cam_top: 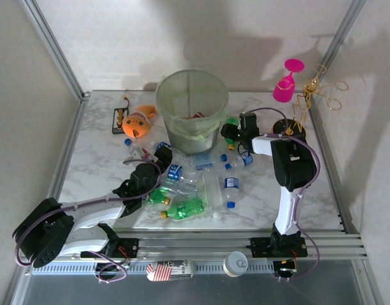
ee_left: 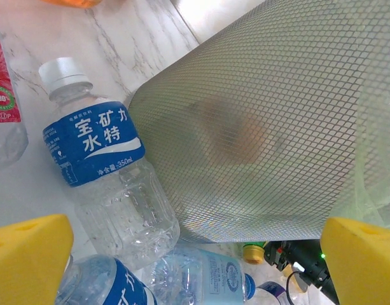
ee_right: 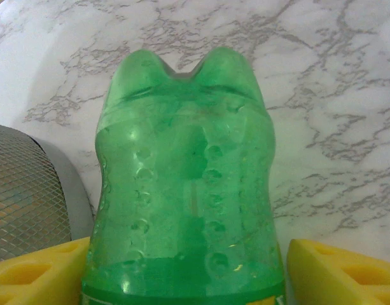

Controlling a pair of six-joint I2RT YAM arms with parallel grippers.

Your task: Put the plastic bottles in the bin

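The pale-green mesh bin (cam_top: 192, 108) stands at the back centre of the table, and its wall (ee_left: 264, 127) looms in the left wrist view. Clear blue-labelled bottles (cam_top: 230, 187) and green ones (cam_top: 185, 208) lie scattered in front of it. My left gripper (cam_top: 164, 154) is open beside the bin's left base, its yellow pads (ee_left: 29, 254) spread wide over clear bottles (ee_left: 99, 159). My right gripper (cam_top: 229, 132), at the bin's right side, is closing on a green bottle (ee_right: 188, 190), which sits base-outward between the fingers (ee_right: 341, 273).
An orange plush toy (cam_top: 139, 122) and a black block (cam_top: 119, 119) lie left of the bin. A pink goblet (cam_top: 285, 86) and gold wire loops (cam_top: 315, 89) stand at the back right. Two cans (cam_top: 236, 262) lie on the front rail. A red-labelled bottle (ee_left: 4, 108) lies nearby.
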